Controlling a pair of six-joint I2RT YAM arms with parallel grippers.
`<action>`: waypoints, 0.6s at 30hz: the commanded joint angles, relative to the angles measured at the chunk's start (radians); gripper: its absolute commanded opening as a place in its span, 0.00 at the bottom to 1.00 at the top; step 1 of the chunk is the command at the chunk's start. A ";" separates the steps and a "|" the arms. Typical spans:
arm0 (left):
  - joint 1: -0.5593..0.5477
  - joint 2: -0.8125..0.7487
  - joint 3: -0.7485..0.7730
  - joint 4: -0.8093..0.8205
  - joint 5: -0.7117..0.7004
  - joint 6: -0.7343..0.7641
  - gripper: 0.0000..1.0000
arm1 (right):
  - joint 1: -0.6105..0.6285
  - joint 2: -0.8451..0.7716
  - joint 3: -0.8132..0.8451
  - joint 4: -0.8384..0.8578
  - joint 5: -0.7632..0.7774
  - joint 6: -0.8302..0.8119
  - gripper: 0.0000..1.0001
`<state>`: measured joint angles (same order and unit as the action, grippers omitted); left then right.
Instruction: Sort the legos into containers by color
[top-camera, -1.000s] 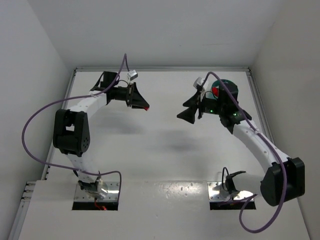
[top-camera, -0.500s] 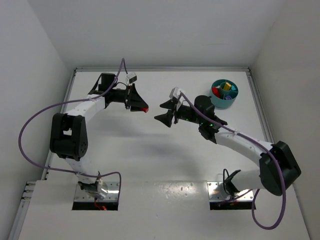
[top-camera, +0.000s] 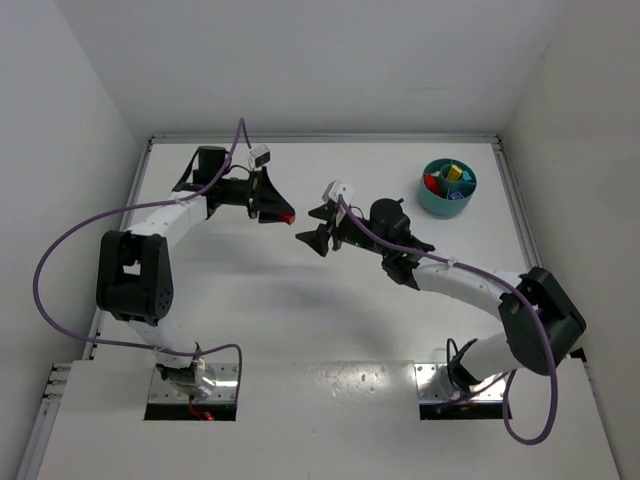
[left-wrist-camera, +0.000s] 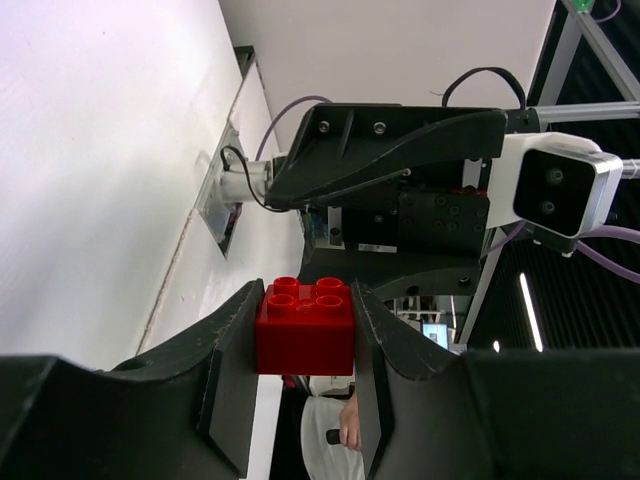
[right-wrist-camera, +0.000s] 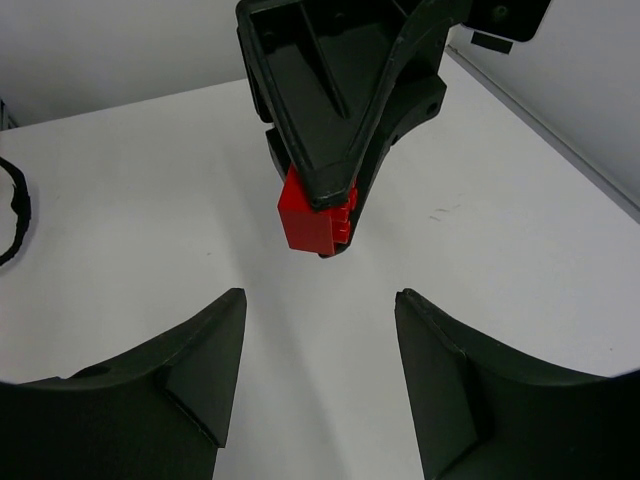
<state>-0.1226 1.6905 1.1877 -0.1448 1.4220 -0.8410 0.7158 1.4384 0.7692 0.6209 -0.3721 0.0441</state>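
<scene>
Here, above the white table, the left gripper clamps a red two-by-two lego brick between its fingertips. Its jaws are closed down to the brick's width, and four studs show in the left wrist view. The right gripper faces it tip to tip near the middle of the table, jaws spread wide and holding nothing. In the right wrist view the brick sits just beyond the two black fingers, in line with the gap between them and touching neither. The two grippers are near each other but apart. The round teal tub stands toward the far right corner of the table, well apart from both grippers. Red, yellow, purple and light blue pieces show inside it, though the overhead view is too small to tell which compartment each lies in.
</scene>
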 joint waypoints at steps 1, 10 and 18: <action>0.009 -0.052 -0.003 0.028 -0.003 -0.013 0.00 | 0.007 0.014 0.041 0.086 0.015 0.013 0.61; 0.000 -0.061 -0.013 0.037 -0.021 -0.023 0.00 | 0.016 0.025 0.081 0.086 0.024 0.042 0.60; -0.009 -0.061 -0.013 0.047 -0.040 -0.032 0.00 | 0.025 0.034 0.123 0.076 0.024 0.042 0.56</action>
<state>-0.1257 1.6772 1.1797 -0.1242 1.3792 -0.8524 0.7311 1.4693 0.8417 0.6281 -0.3439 0.0799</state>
